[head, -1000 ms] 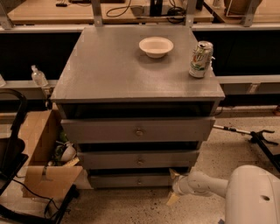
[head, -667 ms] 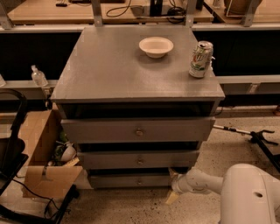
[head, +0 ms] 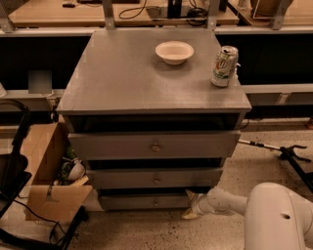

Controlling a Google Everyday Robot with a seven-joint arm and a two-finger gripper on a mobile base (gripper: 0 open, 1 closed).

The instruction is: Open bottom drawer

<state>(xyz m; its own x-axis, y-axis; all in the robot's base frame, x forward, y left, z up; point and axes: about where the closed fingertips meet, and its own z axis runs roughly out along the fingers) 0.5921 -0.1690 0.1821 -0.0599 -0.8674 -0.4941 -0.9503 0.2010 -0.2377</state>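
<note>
While the bottom drawer (head: 139, 201) sits lowest in the grey cabinet (head: 142, 78), the end effector (head: 191, 206) is right at the cabinet's lower right corner, and whether it grips anything, I cannot tell.

end effector (head: 189, 205) low, right of bottom drawer (head: 142, 201)

Speckled floor (head: 146, 232), dim light; a wooden desk (head: 58, 13) runs behind the grey cabinet (head: 142, 78), a cardboard box (head: 46, 197) beside it (gripper (head: 191, 206) low at its front right).
</note>
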